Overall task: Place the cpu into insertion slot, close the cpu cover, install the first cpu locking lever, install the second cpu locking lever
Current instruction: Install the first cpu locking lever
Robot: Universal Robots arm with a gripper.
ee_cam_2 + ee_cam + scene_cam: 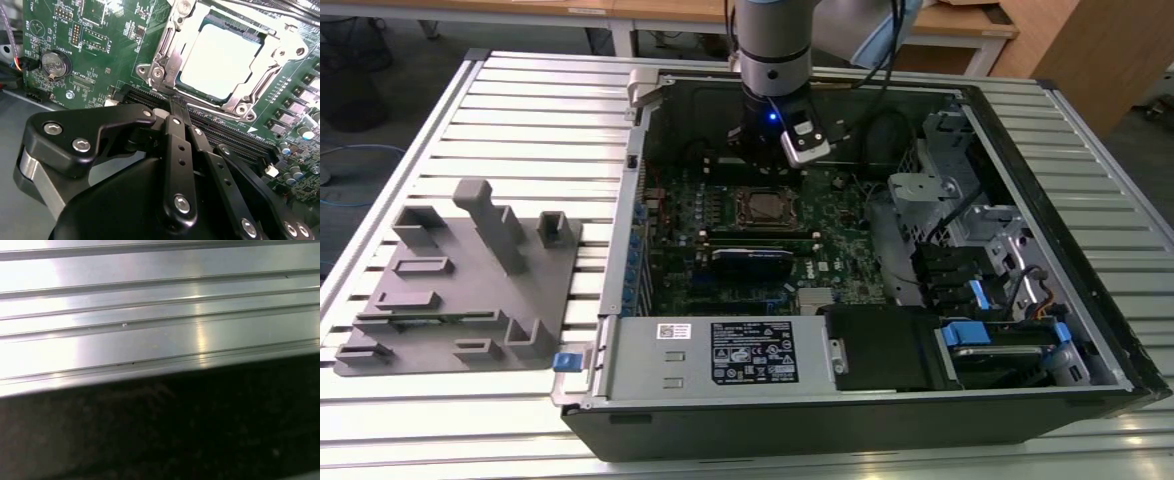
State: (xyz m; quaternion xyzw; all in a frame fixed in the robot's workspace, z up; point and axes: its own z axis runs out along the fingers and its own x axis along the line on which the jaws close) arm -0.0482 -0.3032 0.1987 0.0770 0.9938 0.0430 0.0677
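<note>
The cpu [220, 59] lies flat in the insertion slot [165, 75], its pale silver top glaring under light. The cpu cover [272, 47] lies down around it as a silvery frame. My gripper [175, 109] is shut with nothing between its black fingers [178, 150]. Its tips hover just off the socket's near corner, over the memory slots. In the exterior view the arm [771, 60] reaches down into the open computer case, just behind the insertion slot [766, 208]. I cannot tell how the locking levers stand.
Long black memory slots [230, 132] and a coin battery [54, 64] flank the socket. A grey fixture block [454, 280] sits on the ribbed metal table [150, 315] at the exterior view's left. Drive bays [987, 330] and a power supply [720, 355] crowd the case.
</note>
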